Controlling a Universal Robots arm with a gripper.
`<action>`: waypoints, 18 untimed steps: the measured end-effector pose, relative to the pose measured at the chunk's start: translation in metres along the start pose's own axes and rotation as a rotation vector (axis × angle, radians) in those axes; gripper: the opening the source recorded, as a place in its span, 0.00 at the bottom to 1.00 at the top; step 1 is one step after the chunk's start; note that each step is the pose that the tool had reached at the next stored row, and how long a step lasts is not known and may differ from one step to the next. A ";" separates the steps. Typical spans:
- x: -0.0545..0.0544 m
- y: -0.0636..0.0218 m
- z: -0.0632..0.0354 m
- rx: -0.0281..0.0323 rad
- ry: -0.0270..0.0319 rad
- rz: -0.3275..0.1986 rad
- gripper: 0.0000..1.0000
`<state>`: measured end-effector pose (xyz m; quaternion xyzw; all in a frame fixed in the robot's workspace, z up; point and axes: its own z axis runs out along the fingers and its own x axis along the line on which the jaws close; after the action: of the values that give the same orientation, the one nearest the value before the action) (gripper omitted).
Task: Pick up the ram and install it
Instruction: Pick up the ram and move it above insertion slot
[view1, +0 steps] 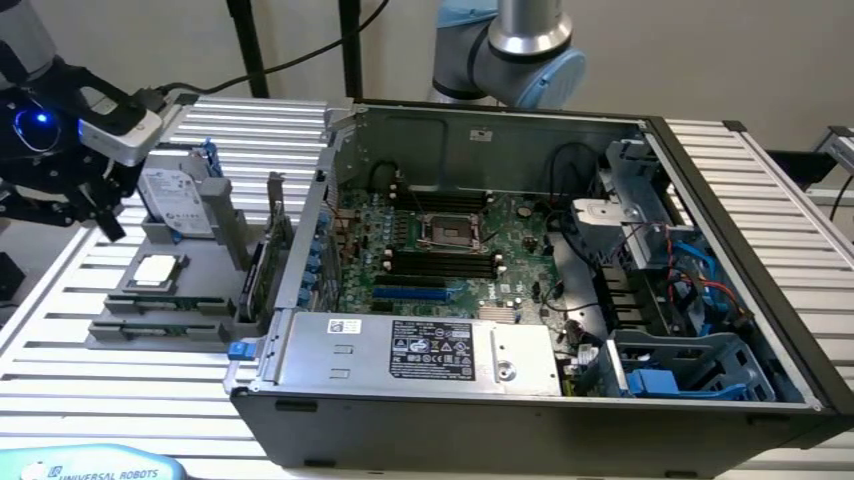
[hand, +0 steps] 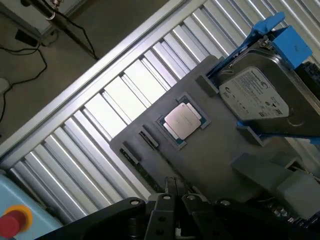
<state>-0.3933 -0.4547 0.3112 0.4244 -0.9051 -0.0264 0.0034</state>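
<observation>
The ram looks like a thin green strip (view1: 170, 302) lying edge-up in a slot of the grey holder (view1: 200, 255), left of the open computer case (view1: 534, 300) in the exterior view. In the wrist view the holder (hand: 210, 160) shows narrow slots (hand: 147, 138) beside a square silver processor (hand: 182, 121). My gripper (view1: 102, 222) hangs above the holder's left side, over the slatted table. Its fingers (hand: 171, 186) are shut, with nothing visible between them. The motherboard (view1: 441, 250) with its black memory slots lies inside the case.
A silver hard drive in a blue frame (hand: 257, 95) stands upright at the holder's far end (view1: 180, 195). The case's power supply (view1: 414, 350) and cable bundles (view1: 667, 290) fill its near and right parts. The table is ribbed aluminium (view1: 80, 390).
</observation>
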 end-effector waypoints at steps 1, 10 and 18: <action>0.000 0.0000 0.0009 -0.0003 0.0009 -0.019 0.11; 0.000 -0.0005 0.0088 -0.0032 0.0094 -0.182 0.11; 0.000 -0.0009 0.0174 -0.0056 0.0168 -0.328 0.11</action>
<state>-0.3933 -0.4547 0.2937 0.5666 -0.8236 -0.0255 0.0078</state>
